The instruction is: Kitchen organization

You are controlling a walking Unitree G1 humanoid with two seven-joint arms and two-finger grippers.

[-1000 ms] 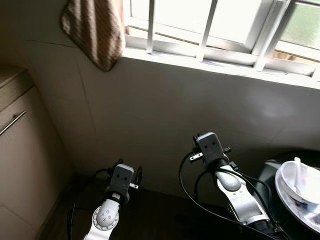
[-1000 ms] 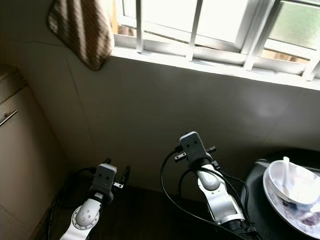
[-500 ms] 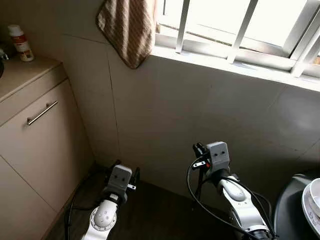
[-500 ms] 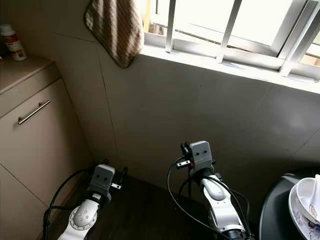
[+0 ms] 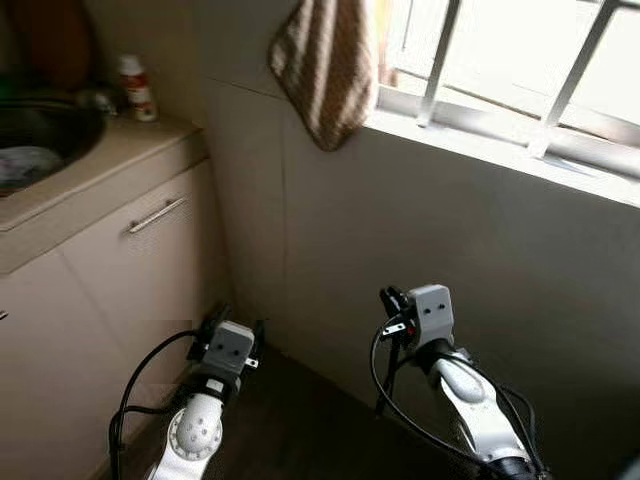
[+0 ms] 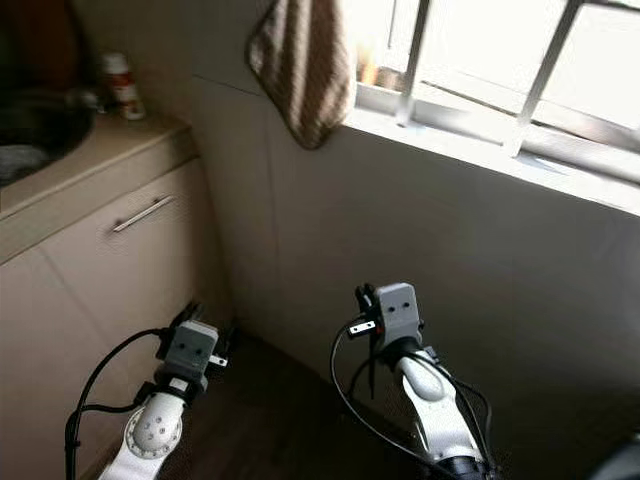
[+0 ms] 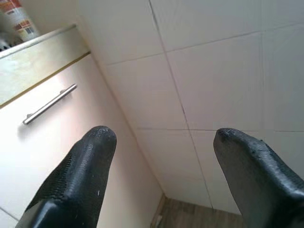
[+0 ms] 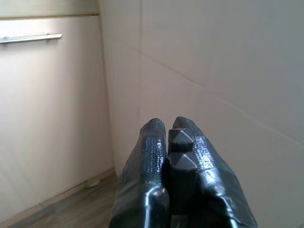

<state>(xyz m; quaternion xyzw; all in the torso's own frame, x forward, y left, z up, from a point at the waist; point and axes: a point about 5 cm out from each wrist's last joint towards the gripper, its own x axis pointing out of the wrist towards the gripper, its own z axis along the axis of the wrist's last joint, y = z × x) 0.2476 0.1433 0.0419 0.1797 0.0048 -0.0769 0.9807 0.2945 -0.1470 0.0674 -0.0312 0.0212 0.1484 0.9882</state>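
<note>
Both arms are held low in front of a tiled wall [image 5: 420, 210], over a dark wood floor [image 5: 300, 430]. My left gripper [image 7: 164, 137] is open, with nothing between its fingers, and points at the corner where a beige cabinet meets the wall. My right gripper [image 8: 168, 126] is shut on a pair of thin black sticks and points at the same corner lower down. The left arm [image 5: 200, 430] and right arm [image 5: 465, 390] carry grey wrist cameras. On the left is a kitchen counter [image 5: 110, 165] with a dark sink [image 5: 40, 140] holding something pale, and a small white-capped bottle [image 5: 135, 88] beside it.
The cabinet door below the counter has a metal bar handle [image 5: 157, 214]. A brown striped towel [image 5: 325, 65] hangs beside a barred window [image 5: 500, 70]. A dark rounded edge [image 6: 622, 462] shows at the far lower right.
The camera has swung left: the dark table with the white bowl slid out on the right, and the counter, sink and bottle came in. The arms have swung left too.
</note>
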